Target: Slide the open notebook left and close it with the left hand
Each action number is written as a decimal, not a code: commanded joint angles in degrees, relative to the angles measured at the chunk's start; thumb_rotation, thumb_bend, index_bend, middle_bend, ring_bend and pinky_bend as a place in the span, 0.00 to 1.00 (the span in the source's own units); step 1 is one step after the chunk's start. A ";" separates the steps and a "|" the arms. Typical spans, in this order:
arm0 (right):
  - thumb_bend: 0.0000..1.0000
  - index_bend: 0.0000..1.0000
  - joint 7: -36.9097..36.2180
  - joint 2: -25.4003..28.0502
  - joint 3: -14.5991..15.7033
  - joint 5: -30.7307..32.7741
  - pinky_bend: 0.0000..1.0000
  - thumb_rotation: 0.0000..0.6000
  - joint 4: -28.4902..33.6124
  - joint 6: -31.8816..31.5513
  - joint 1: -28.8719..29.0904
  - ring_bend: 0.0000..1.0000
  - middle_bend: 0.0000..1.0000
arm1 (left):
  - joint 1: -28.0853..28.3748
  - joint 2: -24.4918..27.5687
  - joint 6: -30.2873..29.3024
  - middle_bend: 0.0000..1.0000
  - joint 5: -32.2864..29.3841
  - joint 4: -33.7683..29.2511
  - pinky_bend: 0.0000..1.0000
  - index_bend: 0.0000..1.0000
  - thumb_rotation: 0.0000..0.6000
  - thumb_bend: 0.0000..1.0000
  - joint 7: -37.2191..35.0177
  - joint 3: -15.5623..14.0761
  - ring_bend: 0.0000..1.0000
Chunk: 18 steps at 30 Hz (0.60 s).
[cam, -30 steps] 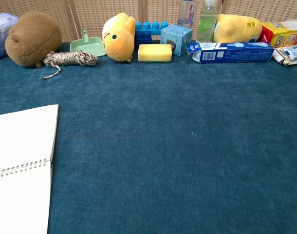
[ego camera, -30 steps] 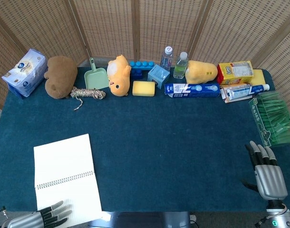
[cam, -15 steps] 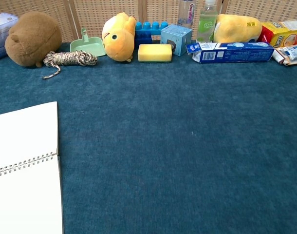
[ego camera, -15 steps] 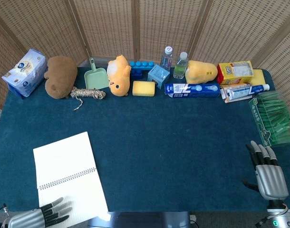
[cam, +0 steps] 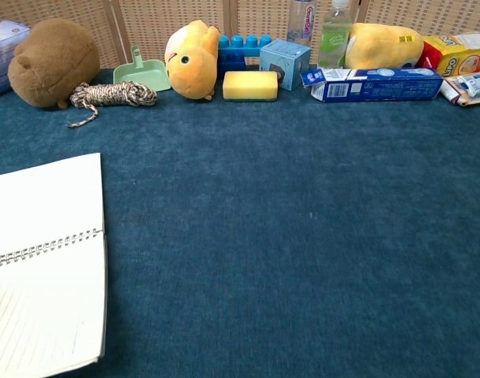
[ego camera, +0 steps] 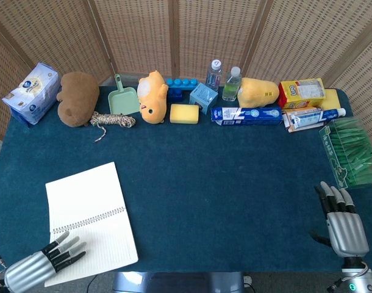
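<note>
The left hand (ego camera: 42, 259) lies flat, fingers spread, holding nothing, its fingertips pressing the near page of the open white spiral-bound notebook (ego camera: 88, 217), presumably to drag it. The notebook sits at the bench's near-left corner, not yet closed.

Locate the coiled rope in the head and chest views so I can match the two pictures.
Head view: coiled rope at upper left, beside the brown plush.
Chest view: coiled rope at upper left, right of the brown plush.
Shared landmark: the green dustpan just behind it.
</note>
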State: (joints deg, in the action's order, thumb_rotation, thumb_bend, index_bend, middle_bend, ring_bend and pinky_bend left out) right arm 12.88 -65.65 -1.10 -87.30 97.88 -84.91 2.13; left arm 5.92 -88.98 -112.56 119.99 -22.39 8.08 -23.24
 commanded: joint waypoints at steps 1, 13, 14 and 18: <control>0.00 0.00 0.11 -0.05 0.09 -0.09 0.00 1.00 0.02 0.05 0.00 0.00 0.00 | -2.29 -2.38 -0.95 0.00 -3.84 1.78 0.17 0.00 1.00 0.58 -4.66 2.93 0.00; 0.00 0.00 0.21 -0.08 0.11 -0.04 0.00 1.00 -0.01 0.22 0.06 0.00 0.00 | -3.45 -6.89 -0.80 0.00 -11.93 2.06 0.16 0.00 1.00 0.57 -15.77 9.45 0.00; 0.00 0.00 0.19 -0.07 0.11 -0.03 0.00 1.00 0.00 0.24 0.06 0.00 0.00 | -3.39 -7.12 -0.68 0.00 -12.45 1.91 0.15 0.00 1.00 0.57 -16.38 9.90 0.00; 0.00 0.00 0.23 -0.04 0.14 0.06 0.00 1.00 0.01 0.41 0.10 0.00 0.00 | -2.95 -7.85 0.06 0.00 -14.05 1.07 0.15 0.00 1.00 0.57 -18.61 11.27 0.00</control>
State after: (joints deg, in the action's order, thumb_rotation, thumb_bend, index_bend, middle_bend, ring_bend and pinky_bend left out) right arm 13.11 -65.69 -0.97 -87.25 97.89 -84.51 2.23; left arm 2.78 -96.49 -112.88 106.51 -20.88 -9.87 -12.49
